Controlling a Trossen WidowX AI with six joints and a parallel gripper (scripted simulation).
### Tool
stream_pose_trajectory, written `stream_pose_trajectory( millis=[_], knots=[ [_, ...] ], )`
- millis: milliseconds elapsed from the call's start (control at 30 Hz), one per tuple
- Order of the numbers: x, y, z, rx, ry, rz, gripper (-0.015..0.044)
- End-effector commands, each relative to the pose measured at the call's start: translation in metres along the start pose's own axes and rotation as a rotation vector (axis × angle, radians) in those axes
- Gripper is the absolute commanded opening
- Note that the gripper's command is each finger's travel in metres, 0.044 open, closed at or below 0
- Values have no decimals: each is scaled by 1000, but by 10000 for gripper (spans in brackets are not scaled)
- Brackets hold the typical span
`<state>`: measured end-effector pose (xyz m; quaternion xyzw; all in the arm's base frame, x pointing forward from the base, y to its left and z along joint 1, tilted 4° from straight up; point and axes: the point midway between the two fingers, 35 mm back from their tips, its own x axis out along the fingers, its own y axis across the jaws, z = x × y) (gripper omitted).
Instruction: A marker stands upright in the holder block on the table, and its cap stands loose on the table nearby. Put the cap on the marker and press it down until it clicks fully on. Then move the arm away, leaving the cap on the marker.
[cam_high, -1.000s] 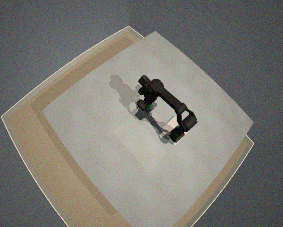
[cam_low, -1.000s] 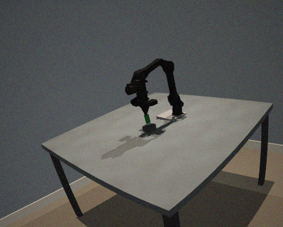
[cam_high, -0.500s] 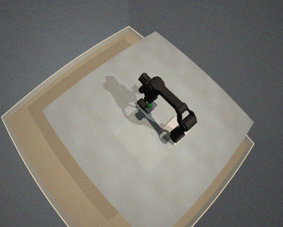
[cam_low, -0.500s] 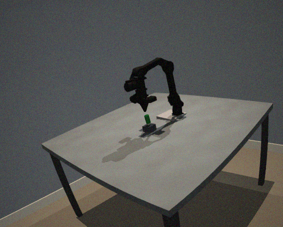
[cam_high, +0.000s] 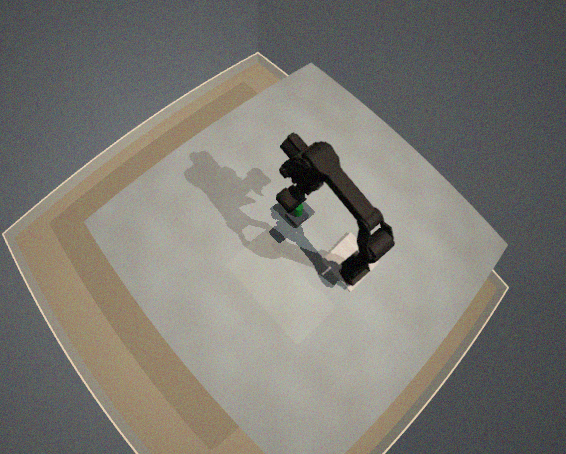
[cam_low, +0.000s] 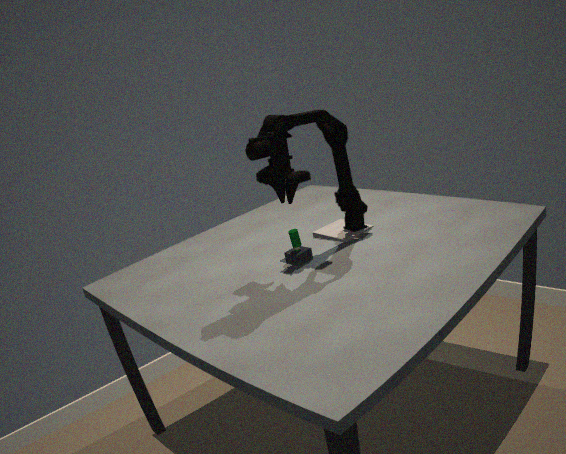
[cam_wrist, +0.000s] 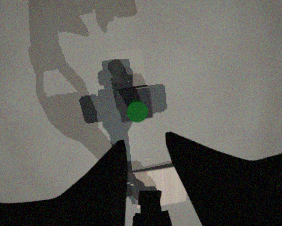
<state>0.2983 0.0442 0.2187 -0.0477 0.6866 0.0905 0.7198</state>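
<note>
Green cap (cam_low: 294, 238): sits on top of the marker, which stands upright in the dark holder block (cam_low: 298, 256) on the grey tabletop (cam_low: 400, 280).
Tool (cam_low: 286, 196): hangs in the air well above the cap, fingers pointing down, parted by a moderate gap and gripping nothing.
Cap relative to tool: in the wrist view the cap's round top (cam_wrist: 137, 111) lies beyond the two dark fingertips, near the line of the gap between them and well apart from both.
Arm: arches up from its base on a pale plate (cam_low: 330, 229) just behind the block.
Shadow: falls across the tabletop toward the near left edge.
</note>
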Motion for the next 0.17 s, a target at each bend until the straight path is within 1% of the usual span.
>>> stream_pose_trajectory(
  millis=[0, 133],
  knots=[
    [1, 0, 0, -3, 8, 1, 236],
    [1, 0, 0, -3, 8, 1, 341]
  ],
)
